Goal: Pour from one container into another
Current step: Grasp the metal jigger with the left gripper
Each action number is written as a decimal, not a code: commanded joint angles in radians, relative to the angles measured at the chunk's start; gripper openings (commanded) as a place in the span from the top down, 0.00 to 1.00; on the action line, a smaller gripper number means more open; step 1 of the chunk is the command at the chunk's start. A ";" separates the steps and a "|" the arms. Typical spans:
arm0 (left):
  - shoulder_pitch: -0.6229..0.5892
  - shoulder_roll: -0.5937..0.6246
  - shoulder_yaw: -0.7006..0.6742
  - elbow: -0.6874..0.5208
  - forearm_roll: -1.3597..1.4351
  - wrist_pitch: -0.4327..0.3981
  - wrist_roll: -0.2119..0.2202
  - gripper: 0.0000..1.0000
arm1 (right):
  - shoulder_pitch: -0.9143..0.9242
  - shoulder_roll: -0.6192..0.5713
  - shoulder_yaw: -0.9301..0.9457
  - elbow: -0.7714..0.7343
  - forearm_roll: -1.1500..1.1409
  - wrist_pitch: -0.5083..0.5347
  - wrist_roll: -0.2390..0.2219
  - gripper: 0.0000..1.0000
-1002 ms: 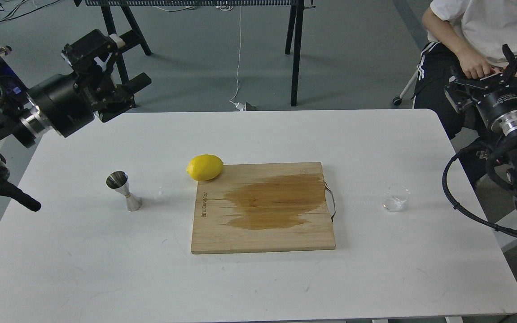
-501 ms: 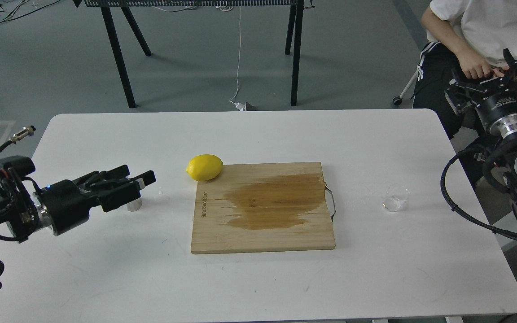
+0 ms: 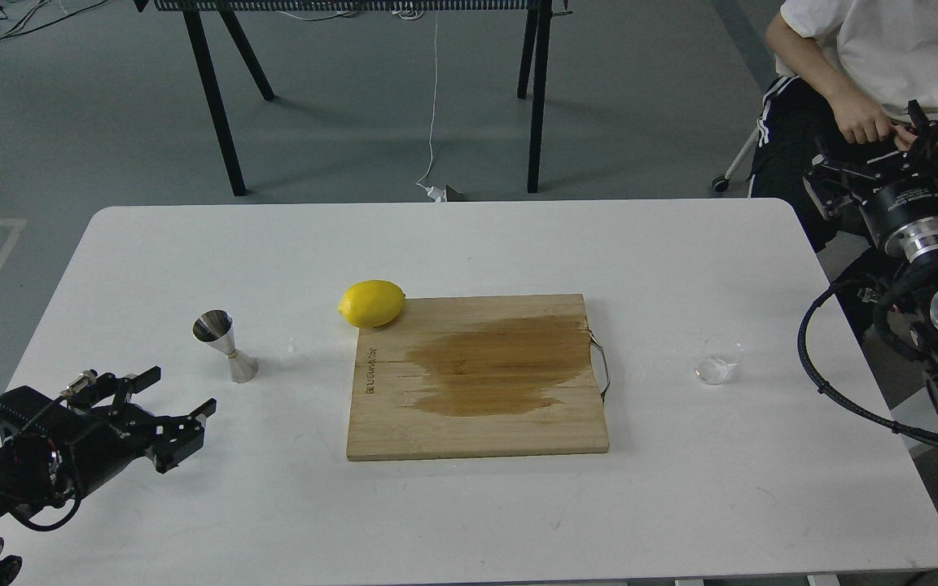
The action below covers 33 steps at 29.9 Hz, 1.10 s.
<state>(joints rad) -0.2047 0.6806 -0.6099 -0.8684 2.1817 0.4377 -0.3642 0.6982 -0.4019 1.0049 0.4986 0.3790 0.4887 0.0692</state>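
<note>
The steel jigger (image 3: 225, 345) stands upright on the white table (image 3: 469, 244), left of the board. My left gripper (image 3: 181, 390) hovers low over the table's front left, a short way in front of and left of the jigger, open and empty. The tiny clear cup (image 3: 718, 360) sits on the table to the right of the board, upright. My right gripper (image 3: 935, 126) is raised off the table's far right edge, well behind the cup, its two fingers apart with nothing between them.
A wooden cutting board (image 3: 477, 423) with a dark wet patch lies mid-table, with a lemon (image 3: 371, 303) at its far left corner. A seated person (image 3: 868, 57) is just beyond my right gripper. Black stand legs (image 3: 534, 98) rise behind the table.
My left arm has swung down from high at the far left, passed over the jigger, and now sits low at the front left. The right gripper has barely shifted.
</note>
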 commanded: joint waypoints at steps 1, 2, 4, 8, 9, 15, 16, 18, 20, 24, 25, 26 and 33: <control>-0.009 -0.059 0.001 0.028 0.000 0.032 0.002 0.09 | -0.006 0.006 0.000 0.002 0.000 0.000 0.000 0.00; -0.009 -0.065 -0.001 0.028 0.000 0.035 0.005 0.09 | -0.006 0.006 0.000 0.002 0.000 0.000 0.000 0.00; -0.009 -0.079 -0.005 0.029 0.000 0.036 0.007 0.09 | -0.006 0.006 0.000 0.002 -0.002 0.000 0.000 0.00; -0.013 -0.108 -0.016 0.049 0.000 0.042 0.010 0.10 | -0.006 0.006 -0.003 0.003 -0.002 0.000 0.000 0.00; -0.016 -0.113 -0.016 0.055 0.000 0.045 0.011 0.11 | -0.006 0.006 -0.003 0.003 -0.002 0.000 0.000 0.00; -0.051 -0.154 -0.040 0.107 0.000 0.051 0.011 0.14 | -0.009 0.006 -0.009 0.003 -0.005 0.000 0.000 0.00; -0.053 -0.154 -0.044 0.112 0.000 0.051 0.011 0.14 | -0.011 0.006 -0.009 0.003 -0.005 0.000 -0.002 0.00; -0.070 -0.156 -0.047 0.115 0.000 0.051 0.011 0.14 | -0.013 0.006 -0.009 0.002 -0.005 0.000 -0.002 0.00; -0.081 -0.158 -0.047 0.117 0.000 0.051 0.013 0.14 | -0.014 0.005 -0.008 0.003 -0.005 0.000 -0.002 0.00; -0.097 -0.182 -0.048 0.163 0.000 0.051 0.013 0.35 | -0.016 0.000 -0.008 0.003 -0.005 0.000 -0.002 0.00; -0.108 -0.193 -0.047 0.175 0.000 0.051 0.013 0.35 | -0.016 -0.003 -0.008 0.003 -0.005 0.000 -0.002 0.00; -0.117 -0.202 -0.044 0.187 0.000 0.051 0.011 0.37 | -0.016 -0.005 -0.008 0.003 -0.005 0.000 -0.002 0.00; -0.124 -0.207 -0.042 0.201 0.000 0.051 0.010 0.38 | -0.019 -0.006 -0.009 0.002 -0.006 0.000 -0.002 0.00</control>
<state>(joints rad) -0.3273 0.4775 -0.6523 -0.6740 2.1816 0.4890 -0.3552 0.6799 -0.4092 0.9966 0.5001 0.3736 0.4887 0.0675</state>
